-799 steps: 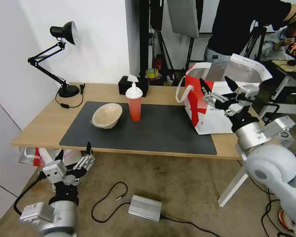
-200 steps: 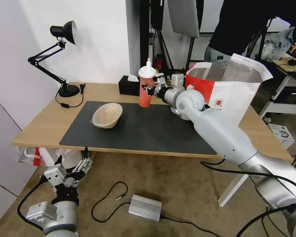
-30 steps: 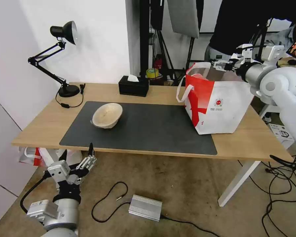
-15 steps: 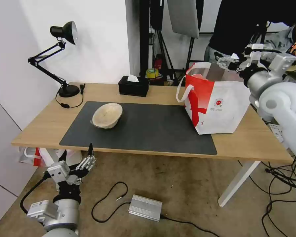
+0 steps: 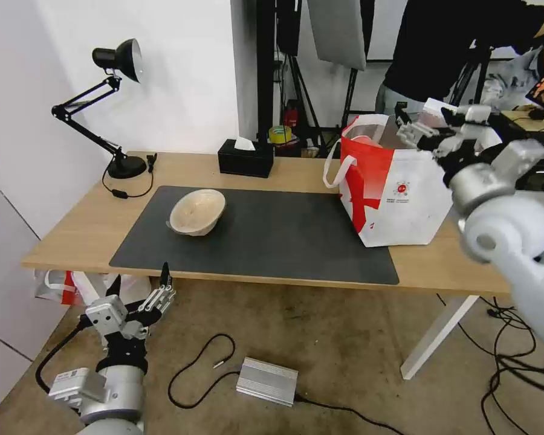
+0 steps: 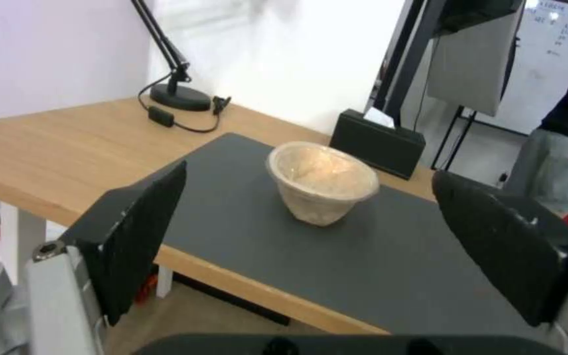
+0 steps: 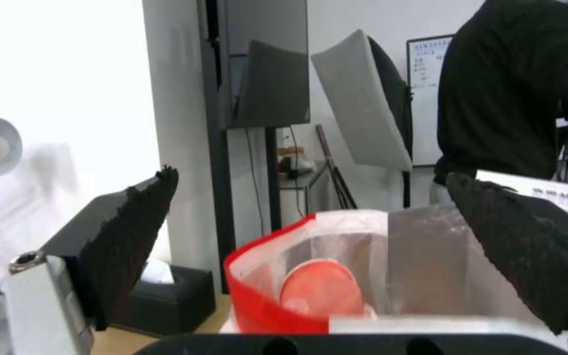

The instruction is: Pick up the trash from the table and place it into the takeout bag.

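White bag (image 5: 405, 199) with small round red logo, unreadable, near tabletop's right edge, cup (image 7: 320, 288) now inside, beige bowl (image 5: 196, 211) left on mat (image 5: 284, 235), right gripper (image 5: 432, 130) empty, spread, drawn back above bag, left gripper (image 5: 139, 290) spread short of front edge.

Open mat (image 5: 272, 232) between beige bowl (image 5: 197, 211) and takeout bag (image 5: 399, 193)

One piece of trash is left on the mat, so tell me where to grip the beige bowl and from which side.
Grip the beige bowl by its rim, probably from above, one finger inside and one outside. It sits tilted on the dark mat, its mouth open and its thin wall flaring wide, likely too wide to span. The open left gripper is in front of the table edge nearest it.
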`<state>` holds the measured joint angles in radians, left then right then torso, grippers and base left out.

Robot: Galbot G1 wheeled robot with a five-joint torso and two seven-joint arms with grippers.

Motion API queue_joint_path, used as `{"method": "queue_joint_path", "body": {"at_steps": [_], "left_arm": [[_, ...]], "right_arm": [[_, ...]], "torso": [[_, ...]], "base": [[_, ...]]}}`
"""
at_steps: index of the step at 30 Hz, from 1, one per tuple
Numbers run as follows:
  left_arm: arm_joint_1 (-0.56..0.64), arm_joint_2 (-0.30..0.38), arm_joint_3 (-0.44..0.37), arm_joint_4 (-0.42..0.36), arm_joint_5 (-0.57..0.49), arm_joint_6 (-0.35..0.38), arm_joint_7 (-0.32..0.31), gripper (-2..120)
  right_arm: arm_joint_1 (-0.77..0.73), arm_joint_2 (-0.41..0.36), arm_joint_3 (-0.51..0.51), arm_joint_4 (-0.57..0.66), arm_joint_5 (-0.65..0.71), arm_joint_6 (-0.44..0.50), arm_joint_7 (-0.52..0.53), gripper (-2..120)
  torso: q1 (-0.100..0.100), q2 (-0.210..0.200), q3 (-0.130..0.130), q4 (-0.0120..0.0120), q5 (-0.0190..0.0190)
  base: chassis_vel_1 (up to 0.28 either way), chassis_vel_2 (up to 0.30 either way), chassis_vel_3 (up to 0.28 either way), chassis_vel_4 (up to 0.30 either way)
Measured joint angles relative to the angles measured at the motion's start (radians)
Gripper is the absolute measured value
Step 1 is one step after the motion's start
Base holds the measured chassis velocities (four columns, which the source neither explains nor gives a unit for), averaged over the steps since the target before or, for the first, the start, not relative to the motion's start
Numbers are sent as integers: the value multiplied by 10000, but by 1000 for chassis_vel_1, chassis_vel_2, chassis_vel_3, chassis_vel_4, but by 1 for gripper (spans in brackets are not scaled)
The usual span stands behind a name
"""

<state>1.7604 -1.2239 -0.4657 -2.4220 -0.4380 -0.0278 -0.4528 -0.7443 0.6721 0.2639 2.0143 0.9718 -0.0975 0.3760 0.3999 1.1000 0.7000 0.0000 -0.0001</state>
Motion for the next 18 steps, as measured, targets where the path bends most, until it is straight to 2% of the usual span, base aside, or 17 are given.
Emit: {"method": "queue_joint_path", "body": {"at_steps": [8,18], "left_arm": [[43,-64,22,-27,30,-4,1,100],[33,-65,21,-63,35,-9,4,100]], "right_arm": [[-1580,335,756,1153,-1074,710,351,100],[-3392,851,1513,2024,-2602,1745,714,100]], "torso": [[1,0,0,1,0],[0,0,0,-1,2]], "base": [[0,0,0,0],[0,0,0,0]]}}
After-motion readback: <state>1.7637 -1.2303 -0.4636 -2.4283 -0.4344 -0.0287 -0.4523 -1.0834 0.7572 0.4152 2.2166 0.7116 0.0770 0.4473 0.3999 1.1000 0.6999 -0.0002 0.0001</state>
